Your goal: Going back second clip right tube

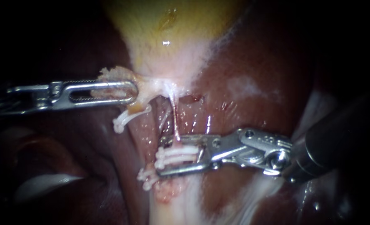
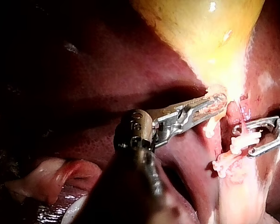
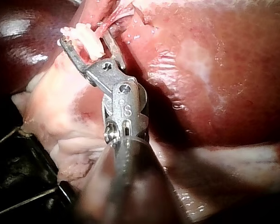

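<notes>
Endoscope view: the right tool [image 1: 162, 155] is standing wide, straddling the second clip [image 1: 181, 152] on the right tube [image 1: 175, 118] without gripping it. The left tool [image 1: 131, 91] is clamping the gallbladder [image 1: 168, 29] at its neck, well apart from the right tool.

Judgement: the tube looks thin, soft, wet and easily torn, so any hold belongs at the neck only.

Left wrist view: the left tool [image 2: 219, 103] is reaching forward, with the second clip [image 2: 246, 140] below and to the right of its tip.

Right wrist view: the right tool [image 3: 86, 41] is pointing at the second clip, its shaft lined up for backing straight out.
</notes>
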`<state>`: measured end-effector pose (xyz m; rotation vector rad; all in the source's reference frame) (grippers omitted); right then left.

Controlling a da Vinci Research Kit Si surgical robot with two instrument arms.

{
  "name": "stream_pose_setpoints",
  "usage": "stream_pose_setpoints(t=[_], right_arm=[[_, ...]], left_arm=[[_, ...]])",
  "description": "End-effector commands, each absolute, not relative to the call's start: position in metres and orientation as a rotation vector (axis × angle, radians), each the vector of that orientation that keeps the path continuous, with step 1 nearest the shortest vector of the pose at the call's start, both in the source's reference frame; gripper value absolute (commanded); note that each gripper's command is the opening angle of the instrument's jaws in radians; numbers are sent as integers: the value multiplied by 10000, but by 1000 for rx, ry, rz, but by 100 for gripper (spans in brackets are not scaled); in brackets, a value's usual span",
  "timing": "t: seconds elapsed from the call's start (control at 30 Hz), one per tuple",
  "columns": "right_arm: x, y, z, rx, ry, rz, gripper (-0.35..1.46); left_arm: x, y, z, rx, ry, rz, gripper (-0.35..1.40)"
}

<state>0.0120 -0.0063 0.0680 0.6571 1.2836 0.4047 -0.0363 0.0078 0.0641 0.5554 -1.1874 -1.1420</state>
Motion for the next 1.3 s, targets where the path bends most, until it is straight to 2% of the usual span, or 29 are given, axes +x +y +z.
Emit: stream_pose_setpoints(t=[0.03,0.4,0.87,1.3], right_arm=[[118,-61,682,656,1282,407,50],[106,-57,693,637,1283,395,50],[62,-47,692,554,1309,276,50],[12,-20,647,503,1315,226,50]], left_arm=[[-363,78,641,555,-1187,-1142,-35],[-363,78,641,555,-1187,-1142,-35],[-362,78,640,555,-1187,-1142,-35],[-362,78,640,555,-1187,-1142,-35]])
